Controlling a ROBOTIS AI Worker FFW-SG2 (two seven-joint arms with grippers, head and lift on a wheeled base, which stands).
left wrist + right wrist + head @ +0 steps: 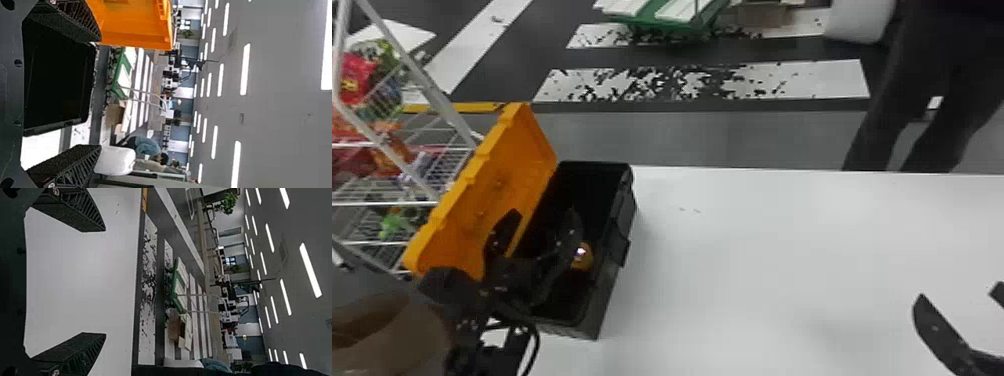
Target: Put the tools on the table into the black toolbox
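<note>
With jaws apart on left gripper (544,216) and right gripper (961,292), we should ease the left clear of the orange plastic lid (507,165).

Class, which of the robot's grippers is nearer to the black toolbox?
Left. The left gripper is over the black toolbox; the right gripper is well off to its right.

- Toolbox (604,305), black: one counted.
- Lid (497,185), orange, on toolbox: one counted.
- Latch (620,245), at the toolbox's front wall: one made out.
- Yellow item (582,261), inside toolbox: one seen; its kind cannot be determined.
- End effectors: two counted, namely left end effector (543,217) and right end effector (961,294).
- Fingers (932,320): four counted, two per end effector.
- Desk (757,260), white: one noted.
- Wire rack (382,203): one noted.
- Green cart (672,24): one noted.
</note>
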